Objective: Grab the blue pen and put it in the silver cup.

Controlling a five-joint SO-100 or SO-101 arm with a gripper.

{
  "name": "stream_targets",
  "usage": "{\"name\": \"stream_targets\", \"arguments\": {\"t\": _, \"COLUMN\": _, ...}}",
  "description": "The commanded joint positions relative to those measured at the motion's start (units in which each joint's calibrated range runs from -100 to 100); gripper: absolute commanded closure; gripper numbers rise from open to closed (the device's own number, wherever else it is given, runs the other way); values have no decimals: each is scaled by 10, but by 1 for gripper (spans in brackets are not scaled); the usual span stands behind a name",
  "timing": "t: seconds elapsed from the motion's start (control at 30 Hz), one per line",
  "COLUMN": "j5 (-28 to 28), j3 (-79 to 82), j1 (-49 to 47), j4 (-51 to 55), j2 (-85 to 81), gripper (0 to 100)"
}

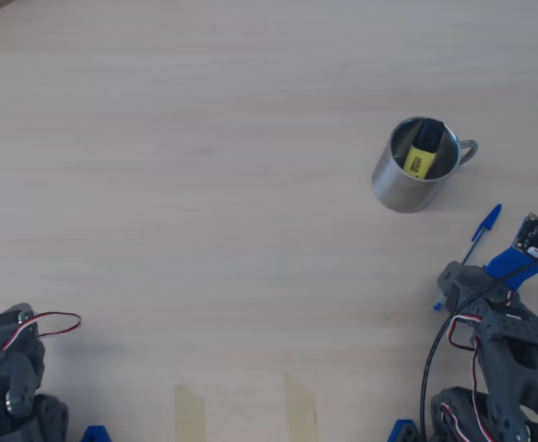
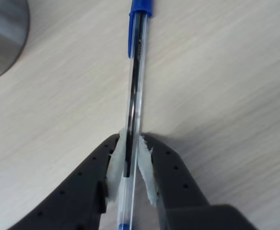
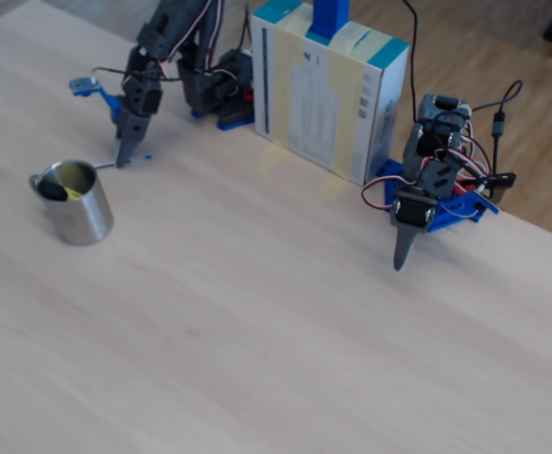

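The cup (image 1: 415, 166) stands upright on the pale wood counter (image 1: 204, 184), its handle (image 1: 468, 150) to the right in the overhead view. Inside it leans a yellow-and-black highlighter (image 1: 423, 152), black end up against the far wall; nothing else can be seen in the cup.

The pen (image 2: 134, 110) lies flat on the counter just below and to the right of the cup in the overhead view, apart from it, capped end (image 1: 490, 219) towards the upper right. The wrist view shows the jaws (image 2: 130, 167) pinching the pen's clear barrel near its plug end, white pads (image 2: 115, 160) pressed to both sides, while the cap runs off the top edge. A curved steel wall of the cup fills that view's upper left corner.

In the fixed view the arm (image 3: 144, 76) reaches down at the counter's far left, its tip at the pen beside the cup. A second arm (image 3: 425, 189) rests to the right, its tip pointing down, clear of everything. A white-and-teal box (image 3: 328, 85) stands between the two arms.
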Motion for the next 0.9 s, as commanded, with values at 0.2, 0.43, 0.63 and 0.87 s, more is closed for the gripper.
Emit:
{"name": "stream_targets", "arguments": {"t": 0.2, "j5": 3, "j3": -6, "j1": -9, "j4": 6, "j2": -51, "gripper": 94}}
{"name": "stream_targets", "arguments": {"t": 0.43, "j5": 3, "j3": -2, "j1": -9, "j4": 6, "j2": -85, "gripper": 94}}
{"name": "stream_targets", "arguments": {"t": 0.63, "j5": 3, "j3": 19, "j1": -9, "j4": 2, "j2": -114, "gripper": 94}}
{"name": "stream_targets", "arguments": {"t": 0.87, "j5": 1, "j3": 24, "j1": -9, "j4": 5, "j2": -133, "gripper": 96}}
